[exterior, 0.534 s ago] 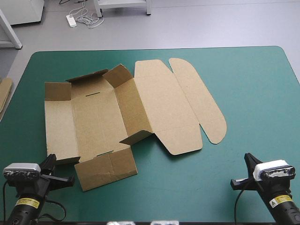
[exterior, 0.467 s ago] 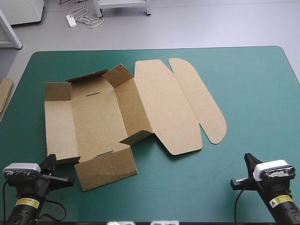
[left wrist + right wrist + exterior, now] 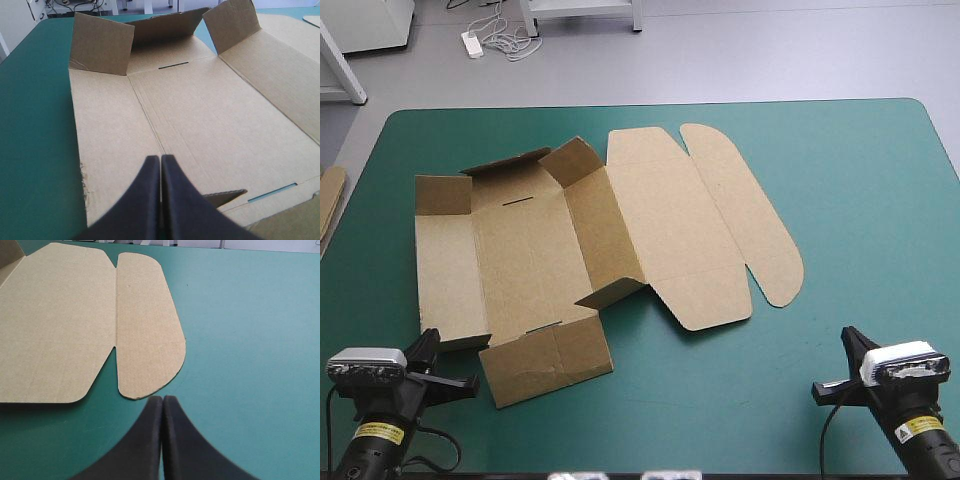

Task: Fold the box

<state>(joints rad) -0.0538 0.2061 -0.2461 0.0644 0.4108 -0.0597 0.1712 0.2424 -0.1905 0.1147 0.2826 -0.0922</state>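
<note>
Both my left gripper [image 3: 161, 159] and right gripper [image 3: 163, 400] are pressed together, empty, so a nudge may just slide the box [image 3: 570, 250], not fold it

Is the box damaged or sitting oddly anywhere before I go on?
Yes: the box has a frayed patch on its left edge, beside the shut left pincer. The board looks chewed there; nothing else stands out.

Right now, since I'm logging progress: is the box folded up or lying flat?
Mostly flat: the box lies spread on the teal-green cover, its rounded lid flap flat; only small corner flaps and the back edge stand raised.
</note>
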